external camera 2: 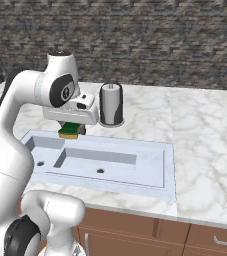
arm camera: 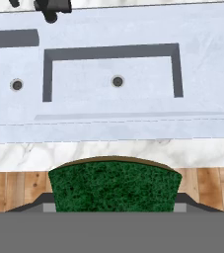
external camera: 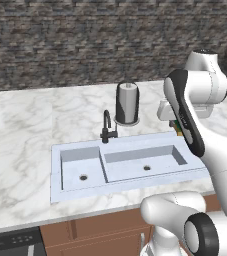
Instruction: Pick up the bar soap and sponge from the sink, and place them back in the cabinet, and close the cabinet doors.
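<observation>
The sponge point(external camera 2: 70, 130) is clamped in the hand point(external camera 2: 71, 131), lifted above the near rim of the sink point(external camera 2: 150, 172), whose basins look bare, so carrying it to the cabinet and shutting the doors seems left.

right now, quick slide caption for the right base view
Tool lifts the green-and-yellow sponge above the empty double-basin sink.

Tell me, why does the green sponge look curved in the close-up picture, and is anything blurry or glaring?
Hand view: the sponge sits very near the lens, so its top edge bows; the sink beyond stays sharp. Left base view: even light, soft shading inside the basins, no glare on the counter. Right base view: equally flat light, nothing blurred.
</observation>
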Robot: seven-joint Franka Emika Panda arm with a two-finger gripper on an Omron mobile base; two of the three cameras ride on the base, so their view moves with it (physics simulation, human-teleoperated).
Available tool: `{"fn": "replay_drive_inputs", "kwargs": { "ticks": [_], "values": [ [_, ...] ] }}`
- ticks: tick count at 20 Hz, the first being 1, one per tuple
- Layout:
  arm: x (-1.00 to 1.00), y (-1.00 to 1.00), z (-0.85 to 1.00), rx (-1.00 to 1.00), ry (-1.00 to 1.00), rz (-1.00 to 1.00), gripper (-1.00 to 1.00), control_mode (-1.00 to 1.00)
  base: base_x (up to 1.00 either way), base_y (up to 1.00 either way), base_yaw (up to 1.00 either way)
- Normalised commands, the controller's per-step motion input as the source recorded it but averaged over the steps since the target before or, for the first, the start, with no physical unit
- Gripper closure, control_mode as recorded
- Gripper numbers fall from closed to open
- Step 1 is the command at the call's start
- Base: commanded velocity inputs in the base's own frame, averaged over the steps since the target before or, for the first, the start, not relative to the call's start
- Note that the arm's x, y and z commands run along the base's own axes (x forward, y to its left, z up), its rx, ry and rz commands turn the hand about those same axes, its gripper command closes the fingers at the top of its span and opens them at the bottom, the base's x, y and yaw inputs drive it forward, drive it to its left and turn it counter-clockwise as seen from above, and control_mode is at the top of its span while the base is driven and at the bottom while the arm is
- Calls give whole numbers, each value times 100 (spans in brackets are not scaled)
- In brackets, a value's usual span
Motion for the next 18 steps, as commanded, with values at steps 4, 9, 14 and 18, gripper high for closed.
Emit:
{"fn": "replay_drive_inputs", "kwargs": {
  "ticks": [4,9,14,18],
  "values": [
    [-33,0,11,0,-3,-1,100,-100,0,0,0],
    [-29,0,9,0,-4,0,100,-100,0,0,0],
    [-11,0,7,0,-2,0,100,-100,0,0,0],
    [0,7,2,0,-2,0,100,-100,0,0,0]
  ]
}}
